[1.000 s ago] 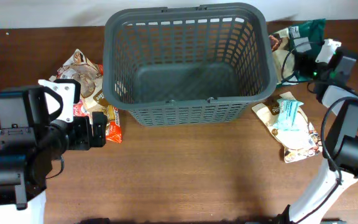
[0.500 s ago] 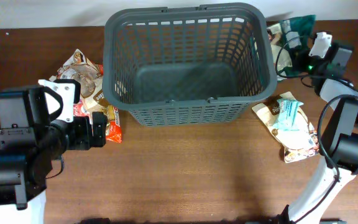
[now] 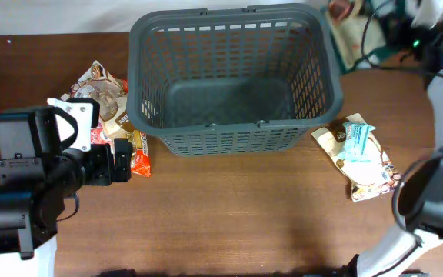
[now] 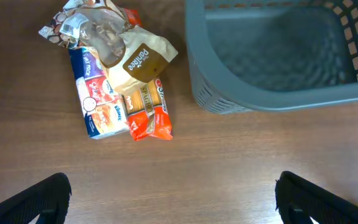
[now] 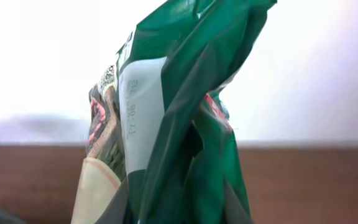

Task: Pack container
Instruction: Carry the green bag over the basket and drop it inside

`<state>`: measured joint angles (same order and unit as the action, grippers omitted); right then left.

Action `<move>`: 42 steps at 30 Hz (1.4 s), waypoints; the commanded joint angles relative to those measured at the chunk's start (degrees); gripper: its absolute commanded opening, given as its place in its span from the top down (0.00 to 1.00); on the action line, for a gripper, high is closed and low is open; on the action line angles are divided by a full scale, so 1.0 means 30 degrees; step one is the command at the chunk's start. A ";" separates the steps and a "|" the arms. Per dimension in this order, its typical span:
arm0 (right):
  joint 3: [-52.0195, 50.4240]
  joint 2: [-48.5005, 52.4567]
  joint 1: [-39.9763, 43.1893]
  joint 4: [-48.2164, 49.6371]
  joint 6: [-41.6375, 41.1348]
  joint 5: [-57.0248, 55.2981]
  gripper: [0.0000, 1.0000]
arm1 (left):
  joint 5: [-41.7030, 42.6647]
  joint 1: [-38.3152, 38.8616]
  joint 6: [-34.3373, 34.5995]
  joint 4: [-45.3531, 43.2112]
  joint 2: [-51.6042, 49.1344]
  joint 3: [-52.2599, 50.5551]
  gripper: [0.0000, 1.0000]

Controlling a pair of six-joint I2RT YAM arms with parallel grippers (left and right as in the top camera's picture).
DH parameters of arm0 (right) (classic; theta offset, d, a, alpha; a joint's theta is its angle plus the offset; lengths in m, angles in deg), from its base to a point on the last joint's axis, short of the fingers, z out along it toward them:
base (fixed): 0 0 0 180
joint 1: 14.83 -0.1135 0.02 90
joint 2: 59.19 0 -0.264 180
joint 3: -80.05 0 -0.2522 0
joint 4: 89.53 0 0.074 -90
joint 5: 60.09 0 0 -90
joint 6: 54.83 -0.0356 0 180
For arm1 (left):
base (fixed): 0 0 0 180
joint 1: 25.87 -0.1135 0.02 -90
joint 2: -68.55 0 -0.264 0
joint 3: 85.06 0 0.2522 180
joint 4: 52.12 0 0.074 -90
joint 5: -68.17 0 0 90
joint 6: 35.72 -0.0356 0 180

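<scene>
Blurred and partly cut off, the right gripper (image 3: 388,27) clamps a crinkled glossy green packet (image 5: 179,124); the left gripper (image 4: 173,202) gapes wide.

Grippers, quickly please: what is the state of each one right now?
Left gripper: open, holding nothing.
Right gripper: shut on the green snack bag.

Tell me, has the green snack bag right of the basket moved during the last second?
Yes. The green bag has been lifted and has gone toward the table's far edge, up along the right rim of the basket.
</scene>
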<state>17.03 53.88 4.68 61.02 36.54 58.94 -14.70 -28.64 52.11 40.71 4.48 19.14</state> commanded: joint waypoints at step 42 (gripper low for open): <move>0.4167 0.0823 -1.0244 -0.3483 0.4670 1.0958 0.97 | 0.0342 -0.0131 -0.0291 -0.0029 0.0022 -0.0029 0.01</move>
<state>27.26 57.60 -24.17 55.56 43.49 98.18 -14.68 -28.64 52.11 40.73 4.48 19.14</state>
